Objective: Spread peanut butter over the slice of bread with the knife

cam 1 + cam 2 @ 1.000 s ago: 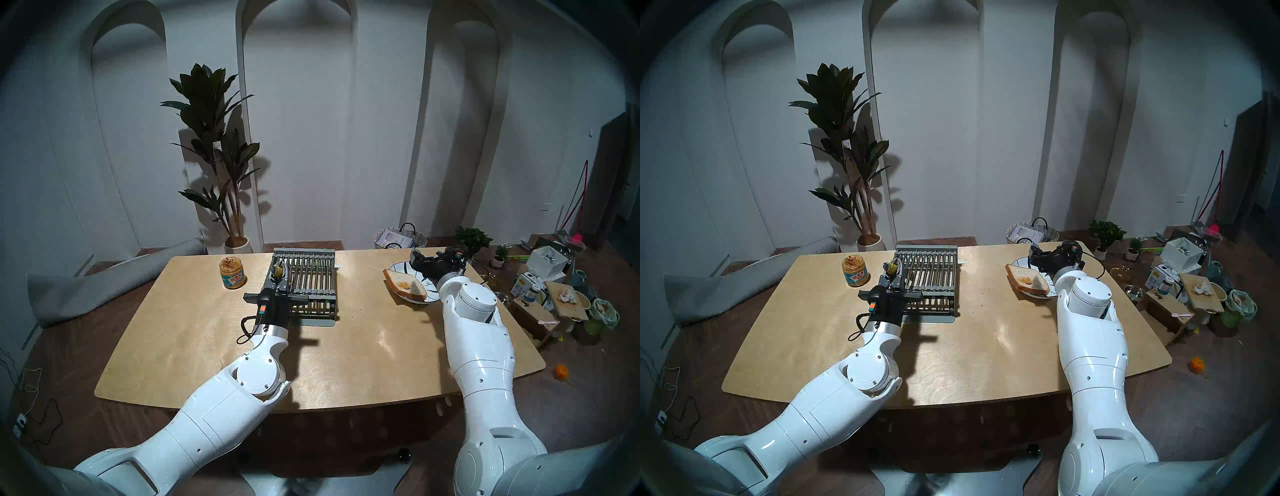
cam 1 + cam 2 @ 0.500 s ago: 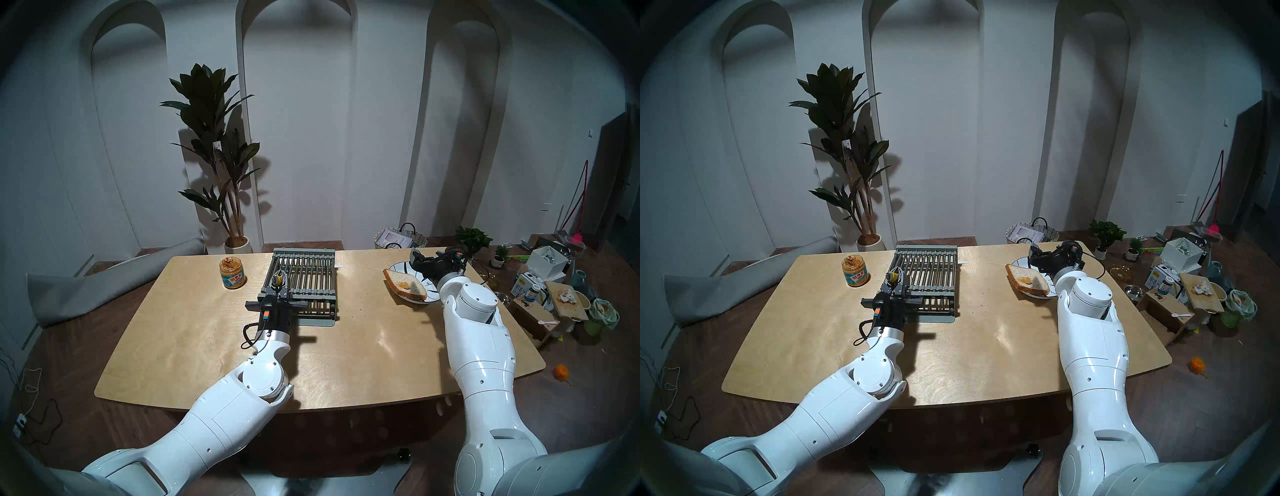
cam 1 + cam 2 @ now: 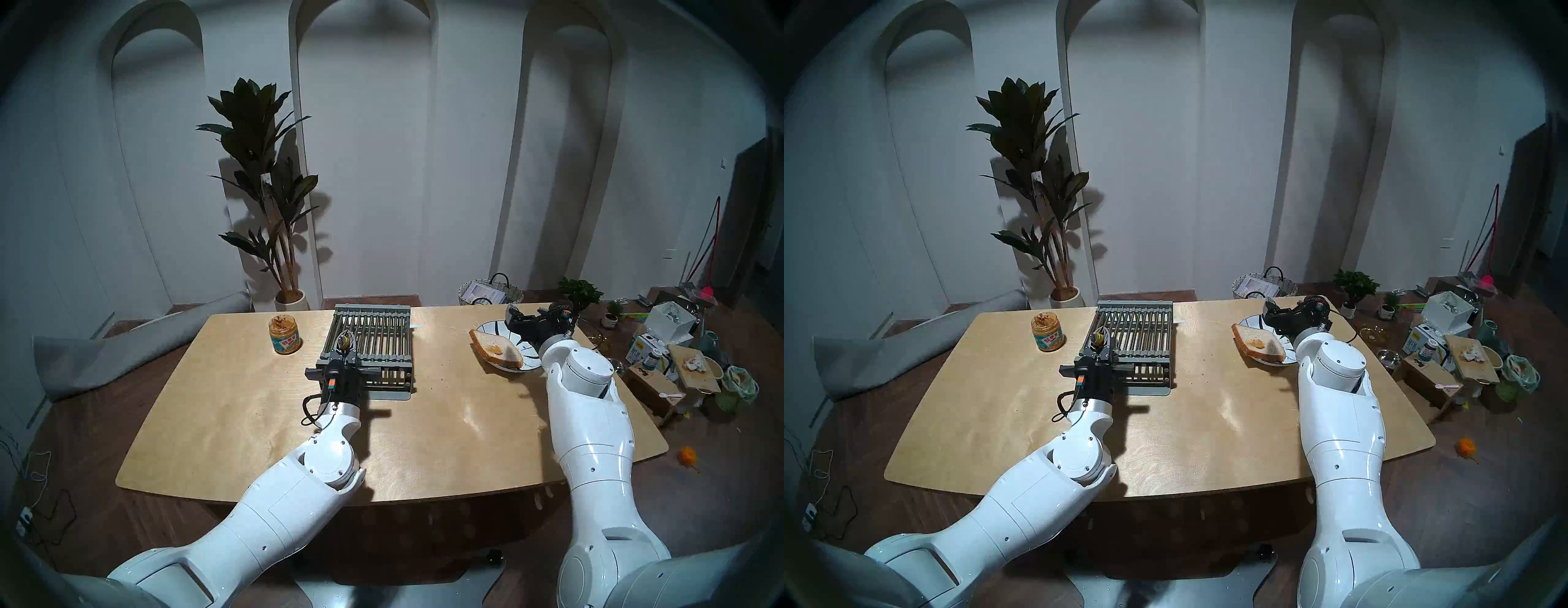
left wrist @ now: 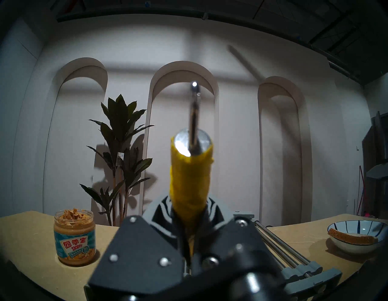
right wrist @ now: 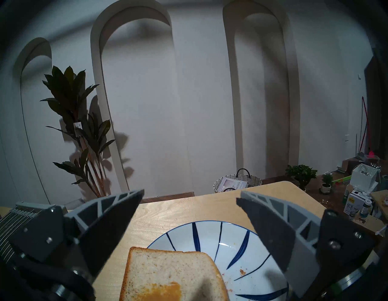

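Currently my left end effector (image 4: 189,235) is clamped on the knife (image 4: 190,176) by its yellow handle, above the near left corner of the grey rack (image 3: 377,339). The peanut butter (image 3: 284,335) stands to its left on the desk (image 3: 237,424). My right end effector (image 5: 190,212) is spread wide, empty, over the slice of bread (image 5: 168,273) on the plate (image 5: 231,237).

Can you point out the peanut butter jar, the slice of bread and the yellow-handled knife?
clear round peanut butter jar (image 3: 285,336): left head view, label.
square brown-crusted slice of bread (image 5: 168,267): right wrist view, pale crumb.
yellow-handled knife (image 4: 190,180): left wrist view, handle.
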